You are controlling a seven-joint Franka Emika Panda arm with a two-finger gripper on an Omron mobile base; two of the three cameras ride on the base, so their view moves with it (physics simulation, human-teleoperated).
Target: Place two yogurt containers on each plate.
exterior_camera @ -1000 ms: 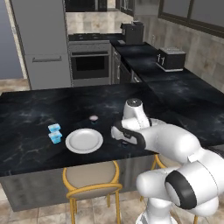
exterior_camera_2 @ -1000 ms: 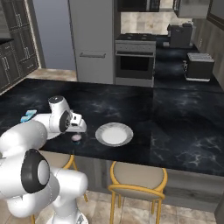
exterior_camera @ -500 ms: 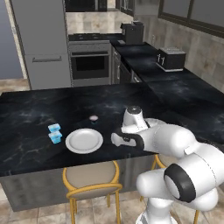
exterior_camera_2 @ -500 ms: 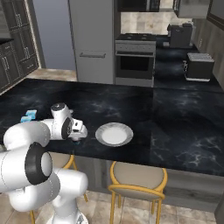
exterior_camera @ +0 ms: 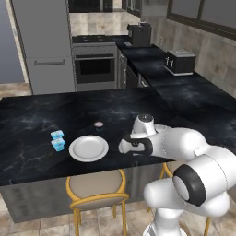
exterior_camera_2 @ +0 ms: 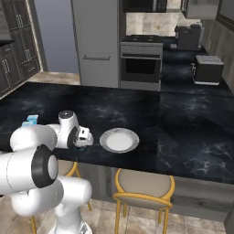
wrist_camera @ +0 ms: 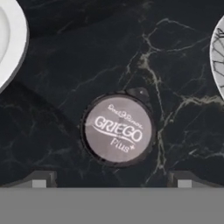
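A dark round yogurt cup (wrist_camera: 118,130) with a pale lid printed "GRIEGO Plus" stands upright on the black marble counter (wrist_camera: 65,65), seen straight down, lid up, between two white plates: one plate's rim (wrist_camera: 17,48) at one edge of the hand view, the other plate (wrist_camera: 217,57) at the opposite edge. The gripper (wrist_camera: 111,181) hangs released over it, its two finger tips (wrist_camera: 39,180) spread wide on either side, gripping nothing. In the left base view a plate (exterior_camera: 89,148) lies bare, two light blue cups (exterior_camera: 57,139) beside it and another dark cup (exterior_camera: 98,124) just behind it.

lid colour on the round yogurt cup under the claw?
Pale grey-mauve lid with white "Griego Plus+" lettering, dark rim. Hand view shows it best.
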